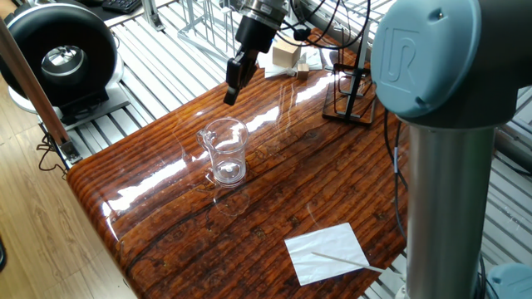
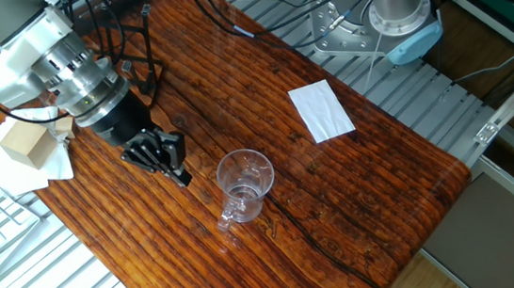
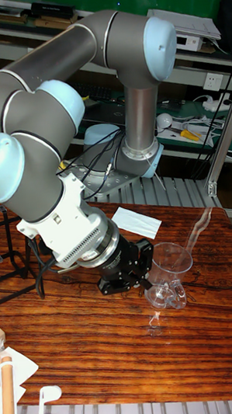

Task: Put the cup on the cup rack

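Observation:
The clear cup [image 1: 224, 153] stands upright on the wooden table, near its middle [image 2: 244, 186] [image 3: 170, 274]. My gripper [image 1: 230, 90] hovers beyond the cup toward the table's back edge, tilted, a short gap away from it [image 2: 182, 163] [image 3: 146, 263]. Its black fingers are closed with nothing between them. The black wire cup rack [image 1: 352, 93] stands at the far corner of the table, away from the cup [image 3: 5, 259]. In the other fixed view my arm and cables mostly cover the rack.
A wooden block [image 1: 285, 56] [image 2: 25, 143] lies on white paper by the back edge. A white paper sheet [image 1: 328, 252] [image 2: 322, 111] lies near the front. A silver wire rack [image 1: 199, 17] and a black round device [image 1: 62, 50] sit off the table. The arm's column [image 1: 440, 166] rises at right.

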Robot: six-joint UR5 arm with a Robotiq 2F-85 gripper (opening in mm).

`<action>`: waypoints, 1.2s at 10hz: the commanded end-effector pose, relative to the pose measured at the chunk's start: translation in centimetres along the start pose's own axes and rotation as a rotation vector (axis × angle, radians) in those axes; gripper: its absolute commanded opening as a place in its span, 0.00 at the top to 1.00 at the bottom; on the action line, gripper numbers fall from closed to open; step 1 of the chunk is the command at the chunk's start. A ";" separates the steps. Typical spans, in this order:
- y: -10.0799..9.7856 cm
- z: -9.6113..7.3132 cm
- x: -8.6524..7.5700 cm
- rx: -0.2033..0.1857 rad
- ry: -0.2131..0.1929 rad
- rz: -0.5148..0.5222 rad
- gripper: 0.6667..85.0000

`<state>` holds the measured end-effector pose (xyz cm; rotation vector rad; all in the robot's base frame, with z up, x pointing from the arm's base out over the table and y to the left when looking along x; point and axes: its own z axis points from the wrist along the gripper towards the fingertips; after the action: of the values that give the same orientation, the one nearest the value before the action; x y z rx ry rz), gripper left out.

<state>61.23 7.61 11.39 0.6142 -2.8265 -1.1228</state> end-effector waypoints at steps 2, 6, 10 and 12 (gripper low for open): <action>0.1 0.0 -0.2 0.000 -0.011 -0.002 1.00; 0.3 0.0 -0.3 -0.009 -0.014 0.007 1.00; 0.3 0.0 1.0 -0.010 0.036 0.003 1.00; 0.4 -0.2 3.0 -0.012 0.112 0.006 1.00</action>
<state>59.67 7.12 11.14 0.6279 -2.7761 -1.0862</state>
